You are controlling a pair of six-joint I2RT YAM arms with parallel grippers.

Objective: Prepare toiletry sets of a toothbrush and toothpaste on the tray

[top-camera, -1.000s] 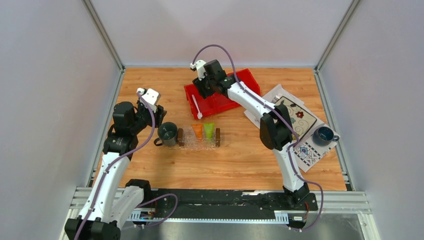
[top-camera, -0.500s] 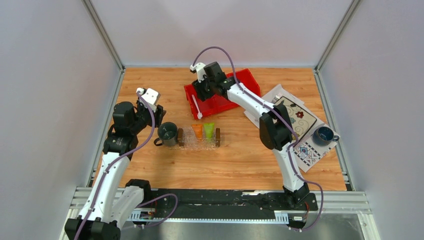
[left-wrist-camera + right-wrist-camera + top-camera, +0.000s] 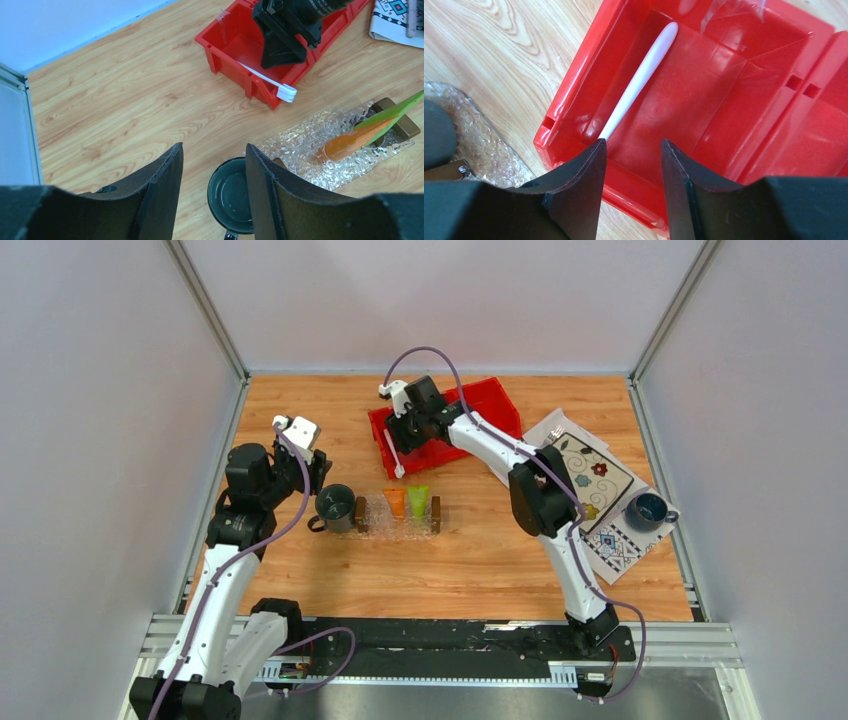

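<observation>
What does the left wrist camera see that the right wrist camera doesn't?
Only the left wrist view: the patterned white cloth, the orange squeeze tube and the lime green squeeze tube in the clear bumpy plastic tray, and the bristle head of the slim white toothbrush, poking over the red plastic bin's edge. Only the right wrist view: the toothbrush's rounded tail end on the bin floor. Both: the bin, the toothbrush, the tray and the wooden table.
</observation>
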